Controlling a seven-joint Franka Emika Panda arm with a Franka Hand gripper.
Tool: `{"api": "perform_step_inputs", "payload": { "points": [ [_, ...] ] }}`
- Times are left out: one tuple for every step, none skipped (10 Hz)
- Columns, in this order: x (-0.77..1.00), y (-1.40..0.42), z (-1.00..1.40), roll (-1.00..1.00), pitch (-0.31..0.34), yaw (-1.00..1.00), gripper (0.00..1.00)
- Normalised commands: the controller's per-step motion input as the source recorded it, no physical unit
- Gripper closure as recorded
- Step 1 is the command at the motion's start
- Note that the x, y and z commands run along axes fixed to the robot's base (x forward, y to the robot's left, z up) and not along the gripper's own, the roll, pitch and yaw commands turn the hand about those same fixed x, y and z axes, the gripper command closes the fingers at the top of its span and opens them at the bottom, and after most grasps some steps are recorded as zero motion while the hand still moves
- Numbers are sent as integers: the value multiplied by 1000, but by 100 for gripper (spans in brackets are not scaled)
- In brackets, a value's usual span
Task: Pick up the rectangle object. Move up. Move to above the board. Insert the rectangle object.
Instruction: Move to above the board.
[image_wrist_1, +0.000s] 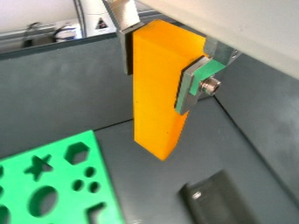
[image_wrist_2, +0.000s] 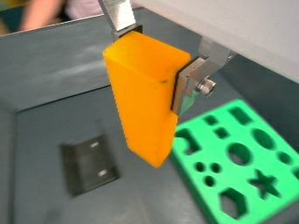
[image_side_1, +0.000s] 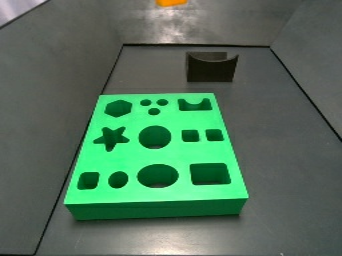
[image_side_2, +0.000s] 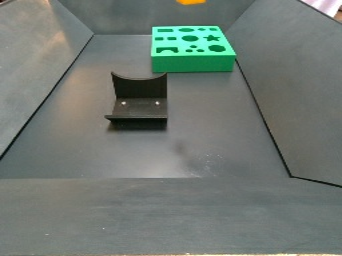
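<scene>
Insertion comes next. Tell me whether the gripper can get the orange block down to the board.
Probably yes: the gripper holds the orange block high, and nothing stands over the green board.

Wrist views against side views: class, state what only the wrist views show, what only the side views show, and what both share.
Only the wrist views show the pincer: its silver fingers clamp the rectangle object, held upright above the floor, off to the side of the board.

Only the side views show the whole board with every cut-out and the fixture complete; there the orange block is a mere sliver at the frame's upper edge.

Both share the green board, the dark fixture and the grey floor.
</scene>
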Motion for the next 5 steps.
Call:
{"api": "perform_step_inputs", "payload": {
  "points": [
    [4, -1000, -25, -5, 210, -1000, 100],
    [14, -1000, -22, -1, 246, -1000, 100],
    [40, -1000, -15, -2, 322, -988, 100],
    [58, -1000, -12, -15, 307, -819, 100],
    [96, -1000, 2, -27, 245, -386, 100]
  ]
}}
